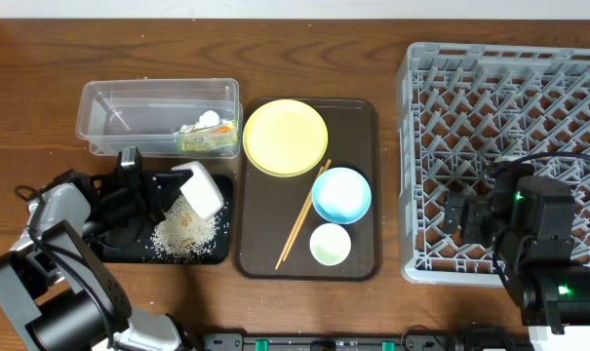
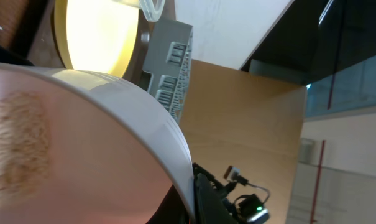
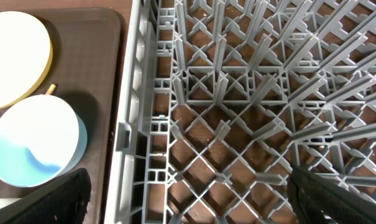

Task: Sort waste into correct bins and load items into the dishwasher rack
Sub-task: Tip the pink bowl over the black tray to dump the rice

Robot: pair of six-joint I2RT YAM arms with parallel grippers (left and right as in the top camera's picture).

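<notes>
Over the shallow black tray (image 1: 220, 219) at the table's left, the white bowl (image 1: 199, 188) is held tipped on its side by the left gripper (image 1: 176, 185), whose fingers are clamped tight on the rim. Loose white rice grains (image 1: 182, 231) are seen spread across the tray just below the bowl's mouth. In the left wrist view, the bowl's pale wall fills the lower left of the frame and a brownish smear is seen inside it. Just behind the tray, the green-yellow snack wrapper (image 1: 212, 139) and the crumpled white tissue (image 1: 205, 122) are seen inside the clear tub (image 1: 99, 112); the wrapper's print is too small to be read. Beside both bins, the yellow plate (image 1: 285, 136), light blue bowl (image 1: 341, 194), pale green cup (image 1: 330, 244) and wooden chopsticks (image 1: 302, 216) are laid on the dark brown serving tray (image 1: 358, 117). At the right, the grey dishwasher rack (image 1: 509, 97) is shown with the right gripper (image 3: 188, 208) poised over its left part, fingers spread wide and nothing held.
</notes>
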